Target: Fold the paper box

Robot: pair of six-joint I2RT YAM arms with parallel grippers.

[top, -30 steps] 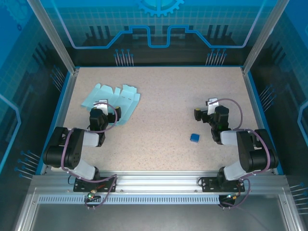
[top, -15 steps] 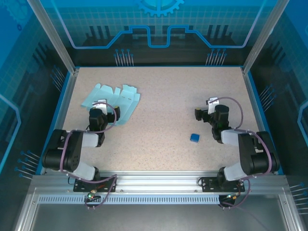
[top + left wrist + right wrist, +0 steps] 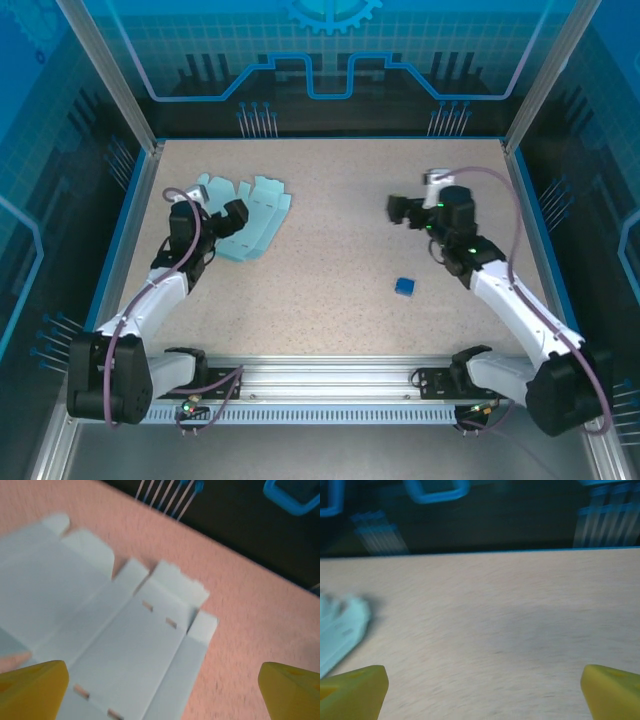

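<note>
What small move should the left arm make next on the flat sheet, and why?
Probably lower the left end effector onto the paper box to pin a panel. The box lies flat and unfolded on the table, the left arm's open jaws hang over its panels, and the right end effector is open over bare table, well apart from it.

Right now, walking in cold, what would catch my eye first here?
A pale blue sheet of cut card lies flat at the far left of the table, with the left fingers spread wide above it. A tiny dark blue cube sits alone toward the right, and the right fingers hang open over bare table beyond it.
</note>
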